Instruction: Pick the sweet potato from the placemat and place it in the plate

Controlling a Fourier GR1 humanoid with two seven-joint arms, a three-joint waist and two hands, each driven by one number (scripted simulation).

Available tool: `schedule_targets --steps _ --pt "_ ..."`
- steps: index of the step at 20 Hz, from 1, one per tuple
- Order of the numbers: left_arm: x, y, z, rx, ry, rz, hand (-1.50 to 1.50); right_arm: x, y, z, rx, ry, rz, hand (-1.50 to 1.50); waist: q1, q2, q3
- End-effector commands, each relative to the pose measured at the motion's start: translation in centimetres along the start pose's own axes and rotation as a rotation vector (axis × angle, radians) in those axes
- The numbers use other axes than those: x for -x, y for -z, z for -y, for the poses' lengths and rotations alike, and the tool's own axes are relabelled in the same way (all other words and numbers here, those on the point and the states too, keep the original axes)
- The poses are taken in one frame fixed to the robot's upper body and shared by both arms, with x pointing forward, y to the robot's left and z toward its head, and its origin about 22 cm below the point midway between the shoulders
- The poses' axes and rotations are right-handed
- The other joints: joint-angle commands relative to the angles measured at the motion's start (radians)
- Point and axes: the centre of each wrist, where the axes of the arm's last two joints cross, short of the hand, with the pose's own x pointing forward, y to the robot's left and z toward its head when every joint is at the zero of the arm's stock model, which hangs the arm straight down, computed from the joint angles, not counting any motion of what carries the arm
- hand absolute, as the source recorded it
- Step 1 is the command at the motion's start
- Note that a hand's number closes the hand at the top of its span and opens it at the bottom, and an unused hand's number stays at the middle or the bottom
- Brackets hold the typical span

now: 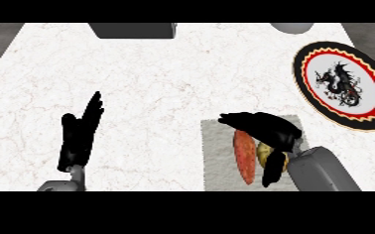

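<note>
Right hand open just beside sweet potato on grey placemat at five o'clock; dragon plate at two; left hand spread at eight.

Placemat lies at counter's near edge, right of centre. Sweet potato lies on it. Right hand sits over placemat, just beside sweet potato. Plate at right edge, behind placemat. Left hand near left front edge.
</note>
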Motion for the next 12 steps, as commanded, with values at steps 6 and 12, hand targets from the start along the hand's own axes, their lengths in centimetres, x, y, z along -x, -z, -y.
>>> schedule_targets --steps 6,12 --pt "0.4 0.4 -0.1 -0.006 -0.023 -0.004 0.00 -0.6 0.9 -0.8 0.068 -0.085 0.074 1.50 0.000 0.000 0.000" --pt "0.0 -0.1 0.1 -0.007 -0.021 -0.006 0.00 0.4 1.1 0.3 0.178 -0.132 0.039 1.50 0.002 0.000 0.000"
